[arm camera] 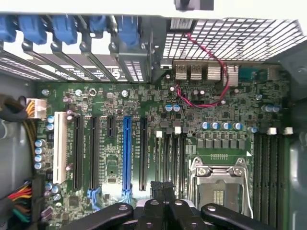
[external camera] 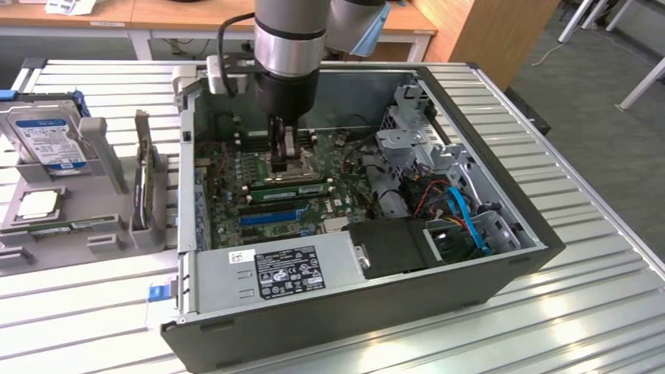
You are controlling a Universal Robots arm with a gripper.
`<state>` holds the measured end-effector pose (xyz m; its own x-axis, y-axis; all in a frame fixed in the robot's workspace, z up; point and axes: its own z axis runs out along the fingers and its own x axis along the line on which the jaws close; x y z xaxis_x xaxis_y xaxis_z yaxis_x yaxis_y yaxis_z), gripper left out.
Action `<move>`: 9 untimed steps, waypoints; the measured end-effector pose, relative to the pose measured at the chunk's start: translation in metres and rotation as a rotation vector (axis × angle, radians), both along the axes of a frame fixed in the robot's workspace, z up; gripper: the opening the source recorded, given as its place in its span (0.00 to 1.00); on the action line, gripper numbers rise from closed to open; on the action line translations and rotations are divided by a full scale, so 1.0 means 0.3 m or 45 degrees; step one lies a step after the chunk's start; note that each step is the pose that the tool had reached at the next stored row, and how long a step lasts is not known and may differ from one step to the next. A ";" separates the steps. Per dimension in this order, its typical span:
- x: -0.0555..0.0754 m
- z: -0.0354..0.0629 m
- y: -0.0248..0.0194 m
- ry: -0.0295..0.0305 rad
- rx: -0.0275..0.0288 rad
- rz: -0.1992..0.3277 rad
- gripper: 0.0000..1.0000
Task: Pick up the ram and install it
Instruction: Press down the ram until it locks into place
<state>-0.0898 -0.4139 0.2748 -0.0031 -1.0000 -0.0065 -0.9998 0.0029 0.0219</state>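
On a slatted metal surface (external camera: 582,312) an open PC case (external camera: 519,257) lies on its side, board (arm camera: 225,115) facing up. The tool (external camera: 283,156) hangs low inside it, its fingers together and holding nothing, over the board beside the socket (arm camera: 218,184). The ram (external camera: 286,187) stands upright on its edge in a slot just below the tool in the exterior view; I judge that pressing straight down and evenly along its top edge, both ends together, would seat it best.
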 end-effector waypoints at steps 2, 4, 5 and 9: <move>0.000 0.018 0.000 0.0001 0.0000 0.000 0.10; 0.000 0.034 0.000 0.0002 -0.0002 0.000 0.10; 0.000 0.042 0.000 0.0002 -0.0001 0.000 0.10; 0.000 0.073 0.000 0.0002 -0.0001 0.000 0.10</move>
<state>-0.0898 -0.4139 0.2966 -0.0031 -1.0000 -0.0064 -0.9998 0.0030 0.0220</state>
